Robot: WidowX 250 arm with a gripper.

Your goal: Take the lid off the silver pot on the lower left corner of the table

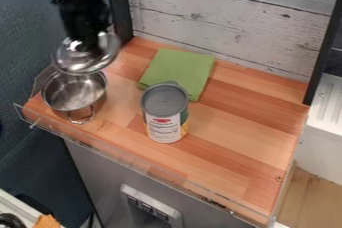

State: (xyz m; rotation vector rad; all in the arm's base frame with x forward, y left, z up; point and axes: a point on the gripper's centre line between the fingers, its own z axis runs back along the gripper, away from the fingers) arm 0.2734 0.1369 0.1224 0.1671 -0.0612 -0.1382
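One broad wooden table (234, 132) to look across, with the silver pot (72, 94) near a corner. Spot the black gripper (90, 47) above the pot, blurred, jaws closed onto the lid's top. Find a folded green cloth (179, 67) beyond and to the right of the pot, flat on the wood. See the pot itself upright and open, bright bare metal showing inside, one loop handle (81, 118) pointing to the near side. To the right of the pot, well clear of it, note a labelled tin can (165, 114), upright, with a grey top. See the silver lid (70, 62) off the pot, raised above its far side, tilted, top side up towards the gripper; round, so without a true long axis, but drawn out as an oval rising from left to right.
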